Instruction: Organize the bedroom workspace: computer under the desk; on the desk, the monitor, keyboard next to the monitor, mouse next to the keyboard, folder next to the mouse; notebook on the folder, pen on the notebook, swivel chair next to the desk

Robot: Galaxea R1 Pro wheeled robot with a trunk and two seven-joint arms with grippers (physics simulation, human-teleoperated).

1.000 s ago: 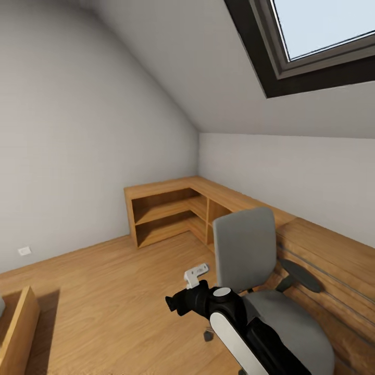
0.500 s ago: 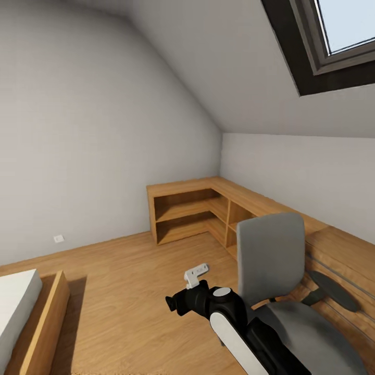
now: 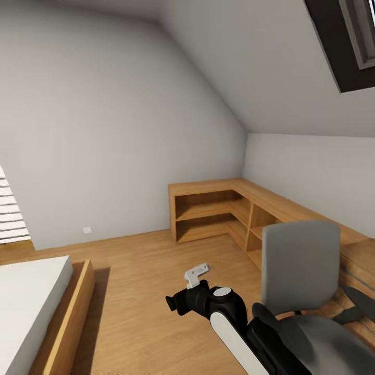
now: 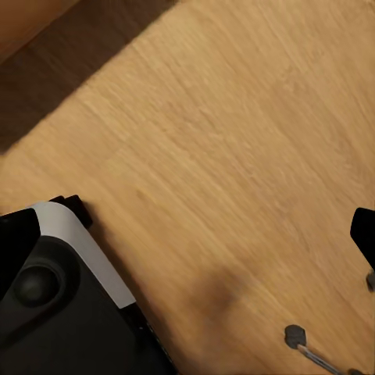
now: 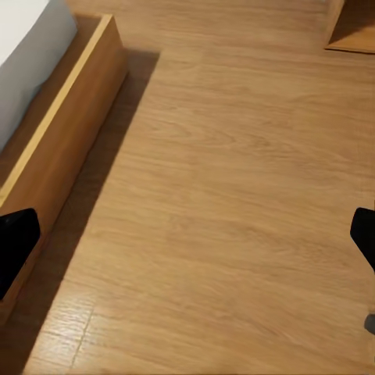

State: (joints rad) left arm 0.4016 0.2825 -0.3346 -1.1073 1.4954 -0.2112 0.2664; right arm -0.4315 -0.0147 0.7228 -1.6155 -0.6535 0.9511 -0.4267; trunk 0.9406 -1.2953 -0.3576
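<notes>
Grey walls and a sloped ceiling with a dark skylight frame (image 3: 346,49) up top, wood floor (image 3: 130,271) everywhere, so we're in the bedroom. Right wrist view has one dark fingertip (image 5: 17,248) at each edge of the picture, so those fingers are spread wide with nothing between them, just floorboards below and the bed frame (image 5: 66,129) off to one side. Left wrist view also gives a dark fingertip (image 4: 364,234) at each edge, so that gripper is wide apart; a chair caster (image 4: 294,337) pokes in near it. From the head view, a black and white arm (image 3: 229,323) sticks out low in the middle, and the swivel chair (image 3: 302,271) sits right beside it, grey back upright, in front of the wooden corner shelving (image 3: 219,211). White mattress (image 3: 26,297) at lower left.
</notes>
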